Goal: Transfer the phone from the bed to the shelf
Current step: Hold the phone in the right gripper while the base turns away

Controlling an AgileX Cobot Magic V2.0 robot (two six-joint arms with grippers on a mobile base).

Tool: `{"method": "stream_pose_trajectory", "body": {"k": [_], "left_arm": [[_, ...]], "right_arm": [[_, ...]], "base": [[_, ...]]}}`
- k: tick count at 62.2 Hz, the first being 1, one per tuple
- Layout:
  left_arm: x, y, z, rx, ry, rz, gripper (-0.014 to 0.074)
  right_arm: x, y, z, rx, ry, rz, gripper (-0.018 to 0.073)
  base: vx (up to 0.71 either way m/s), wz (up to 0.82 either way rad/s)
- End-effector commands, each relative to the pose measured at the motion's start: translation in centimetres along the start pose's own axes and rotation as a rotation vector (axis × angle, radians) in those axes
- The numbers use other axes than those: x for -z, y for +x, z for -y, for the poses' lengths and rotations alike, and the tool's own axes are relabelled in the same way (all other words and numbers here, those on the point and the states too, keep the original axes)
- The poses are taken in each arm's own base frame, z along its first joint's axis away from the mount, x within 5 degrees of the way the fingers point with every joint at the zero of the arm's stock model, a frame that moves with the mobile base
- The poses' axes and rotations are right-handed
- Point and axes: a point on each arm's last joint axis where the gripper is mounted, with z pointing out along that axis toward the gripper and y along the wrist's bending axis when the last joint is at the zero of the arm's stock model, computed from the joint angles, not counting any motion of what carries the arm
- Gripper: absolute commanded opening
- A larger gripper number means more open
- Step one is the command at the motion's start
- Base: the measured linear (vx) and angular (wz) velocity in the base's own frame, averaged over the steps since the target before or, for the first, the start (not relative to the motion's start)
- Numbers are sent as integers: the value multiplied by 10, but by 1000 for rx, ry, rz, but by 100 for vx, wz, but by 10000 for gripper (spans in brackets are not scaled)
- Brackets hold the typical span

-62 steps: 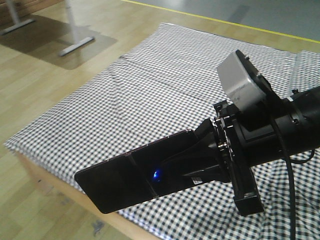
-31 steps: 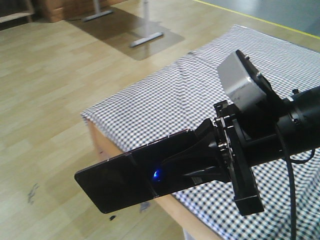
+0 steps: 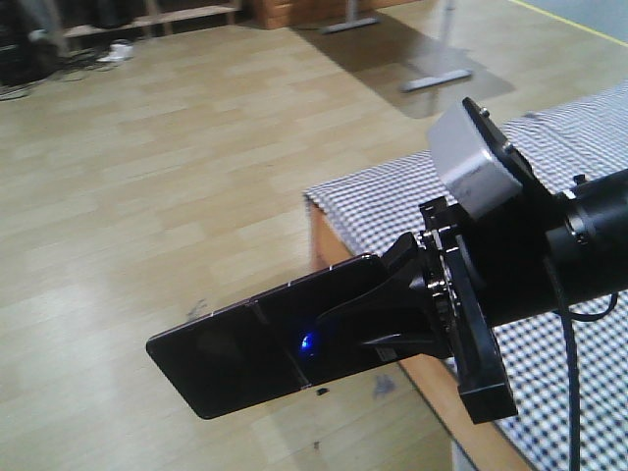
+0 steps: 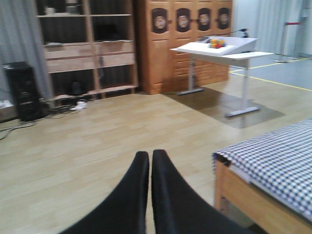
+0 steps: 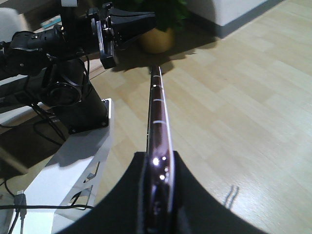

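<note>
Right gripper (image 3: pixel 365 322) pinching phone (image 3: pixel 240 355) by one end, slab jutting beyond bed (image 3: pixel 378 204) corner, over floor (image 3: pixel 147 196). Left gripper (image 4: pixel 149 168) pressing fingers together, empty. Phone likely handling stiff, light, slippery, fragile; flat-face pinch suiting.

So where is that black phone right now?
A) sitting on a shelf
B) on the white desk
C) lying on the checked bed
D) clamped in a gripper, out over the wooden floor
D: the right gripper is shut on the phone, which juts out with bare floor under it, past the corner of the bed.
</note>
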Motion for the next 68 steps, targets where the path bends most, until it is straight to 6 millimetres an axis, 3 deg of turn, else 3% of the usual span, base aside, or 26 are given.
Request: {"method": "stream_pose_trajectory", "body": {"k": [1, 35, 68], "left_arm": [[2, -15, -1, 18, -6, 104, 1], [2, -15, -1, 18, -6, 104, 1], [2, -15, -1, 18, -6, 104, 1]], "right_arm": [[9, -15, -17, 25, -74, 82, -2], [9, -15, -17, 25, -74, 82, -2], [9, -15, -17, 25, -74, 82, -2]], "base": [[-17, 65], [-15, 58], [-6, 25]]}}
